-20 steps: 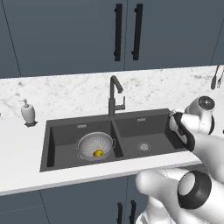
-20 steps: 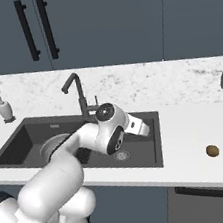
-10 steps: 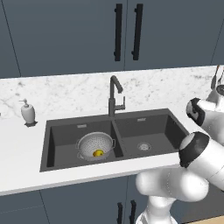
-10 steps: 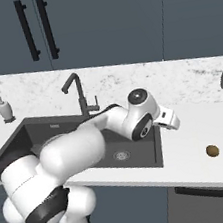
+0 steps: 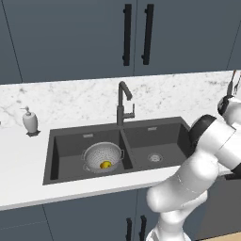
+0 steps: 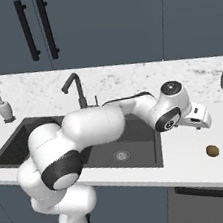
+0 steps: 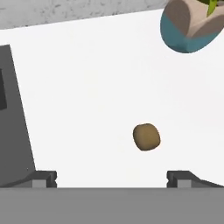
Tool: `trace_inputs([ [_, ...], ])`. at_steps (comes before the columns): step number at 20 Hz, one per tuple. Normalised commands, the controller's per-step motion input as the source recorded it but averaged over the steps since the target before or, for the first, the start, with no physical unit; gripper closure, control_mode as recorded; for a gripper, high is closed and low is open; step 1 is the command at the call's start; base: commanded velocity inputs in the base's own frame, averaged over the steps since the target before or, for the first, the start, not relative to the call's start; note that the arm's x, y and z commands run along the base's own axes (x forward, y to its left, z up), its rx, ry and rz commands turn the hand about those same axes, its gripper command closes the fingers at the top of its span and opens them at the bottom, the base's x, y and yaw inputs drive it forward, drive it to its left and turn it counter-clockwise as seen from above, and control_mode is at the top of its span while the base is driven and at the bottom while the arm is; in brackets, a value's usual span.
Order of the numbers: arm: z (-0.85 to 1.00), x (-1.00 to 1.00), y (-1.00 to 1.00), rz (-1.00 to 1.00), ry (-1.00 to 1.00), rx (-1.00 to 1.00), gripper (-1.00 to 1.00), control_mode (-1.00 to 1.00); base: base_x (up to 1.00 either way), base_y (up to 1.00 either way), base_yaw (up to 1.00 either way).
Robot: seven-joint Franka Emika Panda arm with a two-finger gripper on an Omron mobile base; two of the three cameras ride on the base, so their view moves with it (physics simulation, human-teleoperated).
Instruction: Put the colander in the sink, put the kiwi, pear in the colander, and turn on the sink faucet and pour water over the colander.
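Kiwi (image 6: 212, 151) is what we are after now: it lies alone on the white counter (image 6: 191, 157) to the right of the sink (image 6: 139, 149), well apart from it. In the hand view it sits just above the two fingertips, slightly toward 1 o'clock of the midpoint between them. Our gripper (image 6: 201, 119) hangs over the counter past the sink's right rim, with the fruit at about 5 o'clock of it in the right base view, near but not touching.

We see the jaws spread wide with nothing between them, one tip at each lower corner of the hand view.

The colander (image 5: 103, 157) already rests in the left basin, and the pear (image 5: 106, 164) lies inside it, so we judge the first two placements done. The faucet (image 5: 123, 103) stands at 12 o'clock of the divider between the basins, with no stream visible.

A blue and tan pot (image 7: 192, 24) with something green in it sits at about 1 o'clock of the kiwi in the hand view, well apart.

For the next move, we would shift forward until the brown fruit lies between the tips, lower to the counter, and close gently, since a round fruit could roll away.
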Motion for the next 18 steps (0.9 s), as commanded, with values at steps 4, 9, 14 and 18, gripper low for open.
trace_inputs([
  [4,-0.12,-0.19,-0.87,0.00,0.04,0.00,-1.00,-1.00,0.00,0.00,0.00],
  [9,-0.26,-0.15,-0.45,0.00,0.02,0.00,-1.00,-1.00,0.00,0.00,0.00],
  [14,-0.33,-0.08,-0.11,0.03,0.00,0.00,-1.00,-1.00,0.00,0.00,0.00],
  [18,-0.17,-0.18,0.00,0.05,0.00,0.00,-1.00,-1.00,0.00,0.00,0.00],
])
